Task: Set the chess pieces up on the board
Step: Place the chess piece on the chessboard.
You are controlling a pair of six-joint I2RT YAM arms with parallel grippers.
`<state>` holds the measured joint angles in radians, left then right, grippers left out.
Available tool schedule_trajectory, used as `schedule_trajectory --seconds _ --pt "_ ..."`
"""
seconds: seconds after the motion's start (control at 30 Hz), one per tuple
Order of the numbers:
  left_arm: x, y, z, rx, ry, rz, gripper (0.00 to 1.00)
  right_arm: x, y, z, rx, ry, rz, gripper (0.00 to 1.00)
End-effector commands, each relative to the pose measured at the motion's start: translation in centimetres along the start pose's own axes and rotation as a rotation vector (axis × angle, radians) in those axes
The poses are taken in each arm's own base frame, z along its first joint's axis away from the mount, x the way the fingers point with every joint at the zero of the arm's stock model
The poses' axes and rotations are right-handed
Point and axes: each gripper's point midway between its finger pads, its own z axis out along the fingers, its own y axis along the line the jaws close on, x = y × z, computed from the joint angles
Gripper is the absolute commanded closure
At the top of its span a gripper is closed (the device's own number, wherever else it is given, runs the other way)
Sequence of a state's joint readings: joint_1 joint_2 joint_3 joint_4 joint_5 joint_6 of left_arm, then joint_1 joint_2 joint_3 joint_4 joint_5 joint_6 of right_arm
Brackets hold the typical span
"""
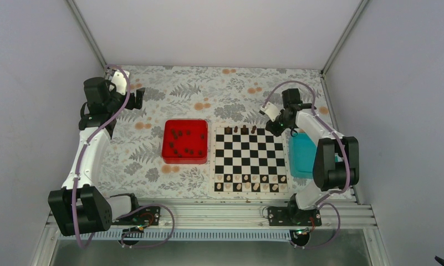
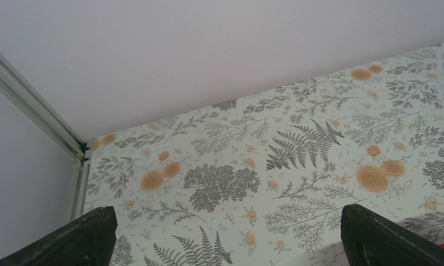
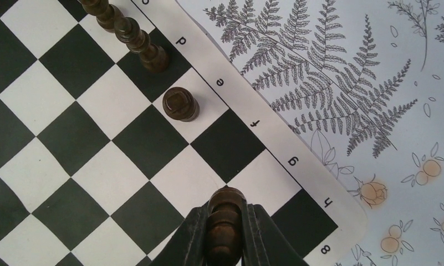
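Note:
The board (image 1: 249,158) lies right of centre; its far corner fills the right wrist view (image 3: 225,88). Four dark chess pieces (image 1: 244,129) stand on its far row, and several more lie in the red tray (image 1: 184,141). My right gripper (image 1: 279,127) is above the board's far right corner, shut on a dark brown turned chess piece (image 3: 225,224) held over the squares near files g and h. Other dark pieces (image 3: 180,103) stand on the back row at files d and e. My left gripper (image 1: 138,98) is open and empty over the far left cloth, its fingers (image 2: 92,238) wide apart.
A teal tray (image 1: 301,155) sits right of the board under the right arm. Pale tan pieces (image 1: 247,182) line the board's near rows. Floral cloth (image 2: 225,183) covers the table. Walls close in on the back and both sides.

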<state>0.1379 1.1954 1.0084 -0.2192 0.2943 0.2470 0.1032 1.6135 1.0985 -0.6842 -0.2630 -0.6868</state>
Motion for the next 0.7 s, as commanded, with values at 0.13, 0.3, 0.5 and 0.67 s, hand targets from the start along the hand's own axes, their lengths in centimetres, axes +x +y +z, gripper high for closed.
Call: schedule_trajectory --seconds 0.13,0.3,0.5,0.67 --pt "-0.2 -0.1 -0.2 0.012 -0.011 0.002 0.0 -0.5 0.1 1.1 -0.041 -0.025 -0.001 0.94" --pt "-0.2 -0.1 -0.2 0.011 -0.01 0.002 0.0 -0.4 -0.1 2.3 -0.053 -0.011 0.006 0.94" --pt "-0.1 0.0 -0.2 0.005 -0.009 0.004 0.0 -0.8 -0.1 2.9 -0.075 -0.011 0.006 0.93" --pt "-0.1 0.0 -0.2 0.002 -0.009 0.004 0.0 -1.1 -0.1 3.5 -0.094 -0.014 0.006 0.93"
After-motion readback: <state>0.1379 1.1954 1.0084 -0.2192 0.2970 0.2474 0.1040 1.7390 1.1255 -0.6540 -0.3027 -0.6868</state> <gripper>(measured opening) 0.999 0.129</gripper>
